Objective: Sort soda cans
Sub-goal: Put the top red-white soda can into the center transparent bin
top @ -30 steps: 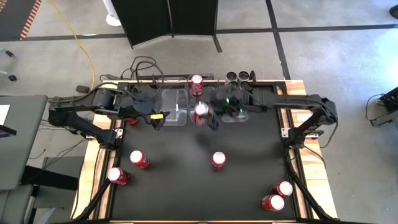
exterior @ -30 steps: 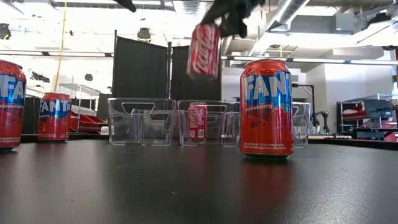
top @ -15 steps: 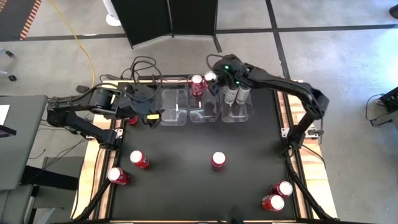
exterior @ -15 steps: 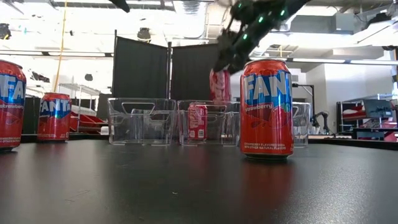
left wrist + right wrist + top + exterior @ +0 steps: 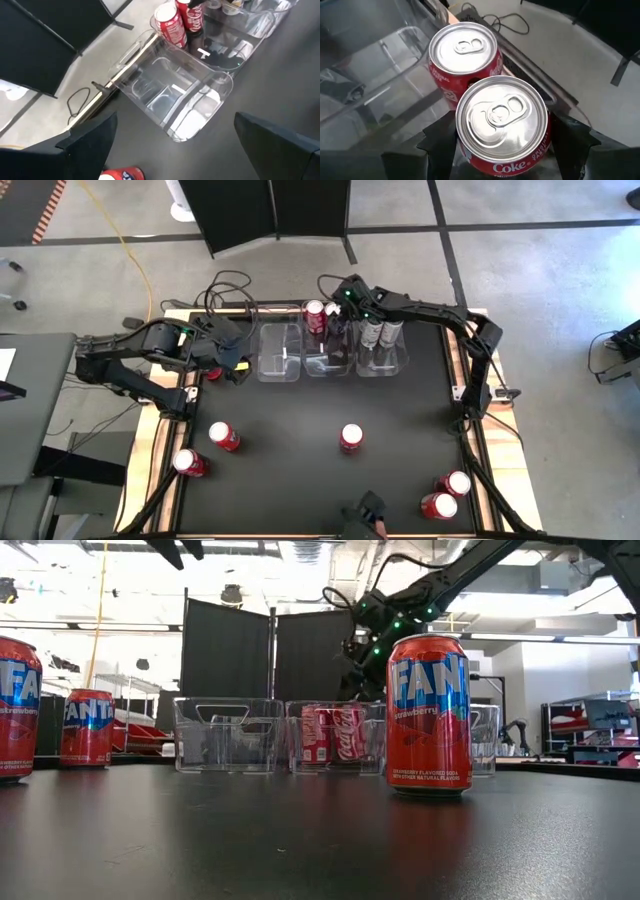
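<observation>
Right claw (image 5: 340,321), pinching a red Coke can (image 5: 502,114) by its sides at the far end of the middle clear bin (image 5: 328,372), with the can upright and low among the bin walls in the low view; left claw (image 5: 238,364), spread wide and empty, waits beside the left bin (image 5: 280,376). Black surface (image 5: 290,480) carries three bins in a row, the right bin (image 5: 382,370) holding two silver-grey cans (image 5: 379,332). Five red Fanta cans (image 5: 351,437) stand unsorted nearer the front, well apart from the bins. A second Coke can (image 5: 464,52) stands touching or just beside the held one; whether it sits inside the bin or just behind its far wall cannot be told. Likely hazards, by judgement: release before the base rests flat would tip the held can against its neighbour and topple both; a finger spreading on that side would shove the neighbour; a base landing on the bin rim would leave the can leaning; a withdrawing finger catching the thin wall would drag the light bin out of line
</observation>
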